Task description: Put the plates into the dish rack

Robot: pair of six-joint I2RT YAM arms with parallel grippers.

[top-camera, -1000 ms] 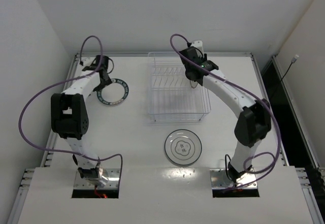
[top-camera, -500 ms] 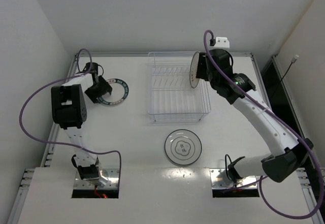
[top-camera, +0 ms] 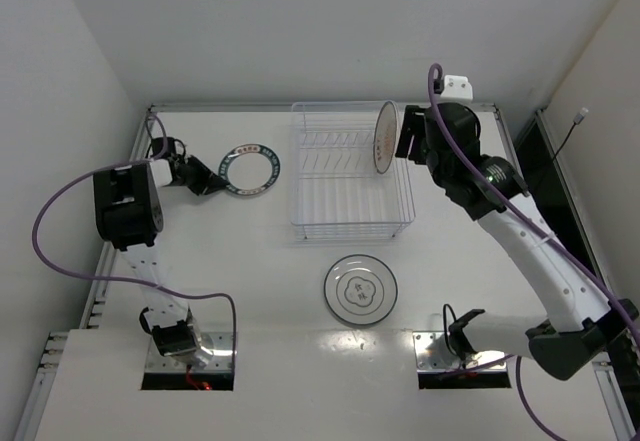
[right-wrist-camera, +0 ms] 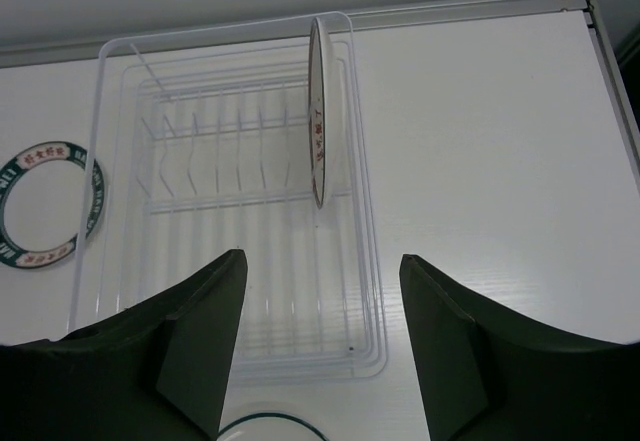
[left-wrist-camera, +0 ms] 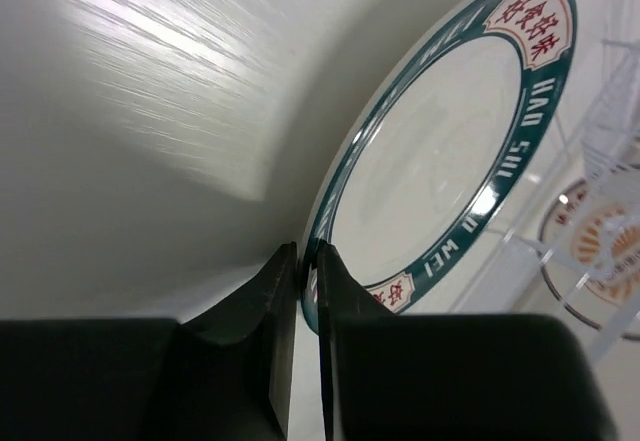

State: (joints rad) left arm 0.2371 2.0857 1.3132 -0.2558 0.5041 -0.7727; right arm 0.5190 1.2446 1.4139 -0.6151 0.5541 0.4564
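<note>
Your left gripper (left-wrist-camera: 305, 266) is clamped on the blue-rimmed plate (left-wrist-camera: 440, 161) rim, left of the dish rack (top-camera: 350, 216). Right gripper (right-wrist-camera: 322, 261) is spread wide, holding nothing. Orange plate (right-wrist-camera: 318, 111) stands upright in the rack. Ringed plate (top-camera: 360, 289) lies flat on the tabletop (top-camera: 250, 261).

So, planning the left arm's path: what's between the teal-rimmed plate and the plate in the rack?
Top view: only the left wall and empty slots of the dish rack separate the teal-rimmed plate from the standing plate.
</note>
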